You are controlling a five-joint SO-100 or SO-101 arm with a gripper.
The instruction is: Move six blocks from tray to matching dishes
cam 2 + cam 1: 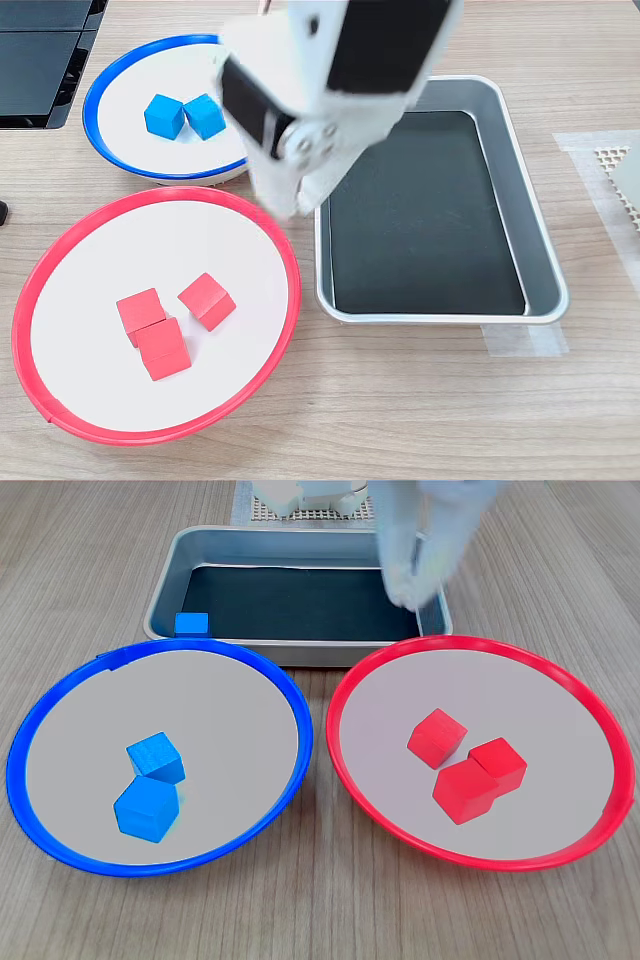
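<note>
The silver tray (300, 652) (540, 250) holds one blue block (191, 623) in the near corner on the first exterior view's left; my arm hides it in the second exterior view. In the blue-rimmed dish (90, 740) (140, 70) lie two blue blocks (157, 757) (164, 115), touching. Three red blocks (465, 790) (166, 352) cluster in the red-rimmed dish (560, 730) (100, 250). My gripper (412, 588) (290, 195) is motion-blurred over the tray's edge beside the red dish. Nothing shows in its fingers.
The arm's white base (310, 495) stands on a mesh mat (620, 165) behind the tray. Black equipment (40, 60) sits at the second exterior view's top left. Tape (520, 340) holds the mat to the wooden table.
</note>
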